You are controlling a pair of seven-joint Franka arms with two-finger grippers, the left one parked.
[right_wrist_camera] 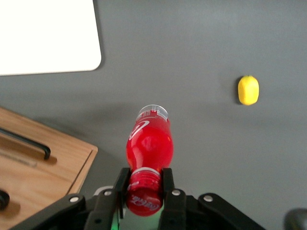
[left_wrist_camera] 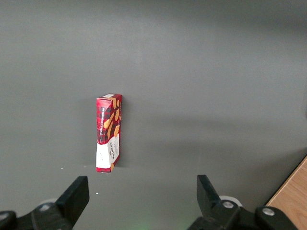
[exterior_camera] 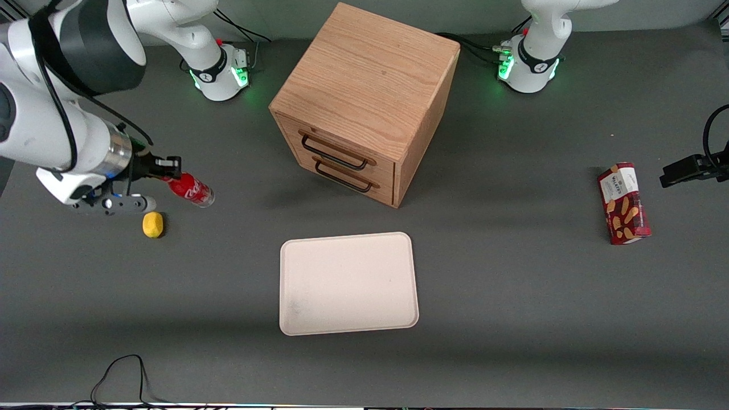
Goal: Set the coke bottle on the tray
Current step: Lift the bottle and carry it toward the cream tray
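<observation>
The coke bottle (exterior_camera: 192, 189) (right_wrist_camera: 149, 142) is a small red bottle with a white script logo and a clear base. It hangs tilted above the table at the working arm's end, held by its red cap. My right gripper (exterior_camera: 170, 173) (right_wrist_camera: 144, 184) is shut on that cap, one finger on each side. The cream-white tray (exterior_camera: 348, 283) (right_wrist_camera: 45, 36) lies flat on the table, nearer the front camera than the wooden cabinet, well away from the bottle toward the table's middle. Nothing lies on the tray.
A yellow lemon-like object (exterior_camera: 152, 224) (right_wrist_camera: 248, 89) lies on the table just under the gripper, nearer the front camera. A wooden two-drawer cabinet (exterior_camera: 364, 102) (right_wrist_camera: 38, 167) stands mid-table. A red snack box (exterior_camera: 623, 203) (left_wrist_camera: 109, 132) lies toward the parked arm's end.
</observation>
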